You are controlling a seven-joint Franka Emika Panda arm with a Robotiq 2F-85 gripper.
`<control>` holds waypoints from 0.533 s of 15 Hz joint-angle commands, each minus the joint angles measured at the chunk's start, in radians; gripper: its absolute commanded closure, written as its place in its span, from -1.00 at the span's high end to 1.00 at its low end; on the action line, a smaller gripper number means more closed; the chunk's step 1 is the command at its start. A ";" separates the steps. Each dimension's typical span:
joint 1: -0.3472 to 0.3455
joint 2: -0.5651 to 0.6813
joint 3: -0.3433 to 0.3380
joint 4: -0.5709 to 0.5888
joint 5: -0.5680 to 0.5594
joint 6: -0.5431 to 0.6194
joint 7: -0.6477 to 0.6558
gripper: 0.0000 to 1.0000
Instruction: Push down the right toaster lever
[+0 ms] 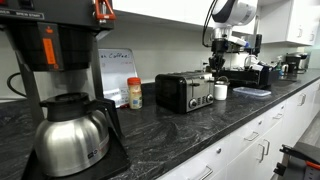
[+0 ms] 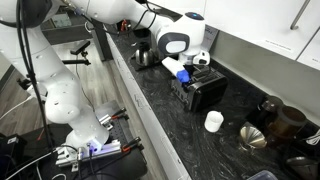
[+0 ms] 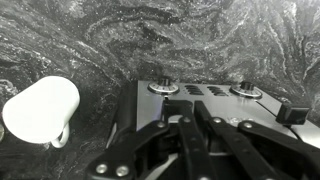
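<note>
The toaster [image 1: 184, 92] stands mid-bench [image 1: 205, 125] on dark marbled stone, its one plainly visible lever [image 3: 292, 112] jutting out at the right of the wrist view; the hand [image 3: 195, 120], fingers seemingly pressed together and empty, hovers just above; best bet: press straight down on the other lever, hidden beneath the fingers, until it latches. Count: one toaster, two knobs [image 3: 162, 87], one white mug [image 3: 40, 110].

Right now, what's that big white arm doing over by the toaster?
A robot arm is working at the toaster on the dark stone counter. Its gripper, fingers closed and holding nothing, hangs just over one end of the toaster, apparently lining up to push a lever down. It does not seem to have pressed anything yet. A white mug stands beside the toaster, untouched.
</note>
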 commanded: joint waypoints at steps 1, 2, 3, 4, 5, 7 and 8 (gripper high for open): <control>-0.011 0.014 0.012 -0.016 0.009 0.044 -0.038 -1.00; -0.011 0.017 0.012 -0.017 0.008 0.051 -0.040 -1.00; -0.012 0.020 0.012 -0.019 0.007 0.059 -0.046 -1.00; -0.012 0.024 0.012 -0.019 0.008 0.067 -0.051 -1.00; -0.012 0.029 0.012 -0.020 0.009 0.078 -0.058 -1.00; -0.013 0.043 0.013 -0.017 0.012 0.094 -0.070 -1.00; -0.014 0.049 0.014 -0.017 0.011 0.101 -0.076 -1.00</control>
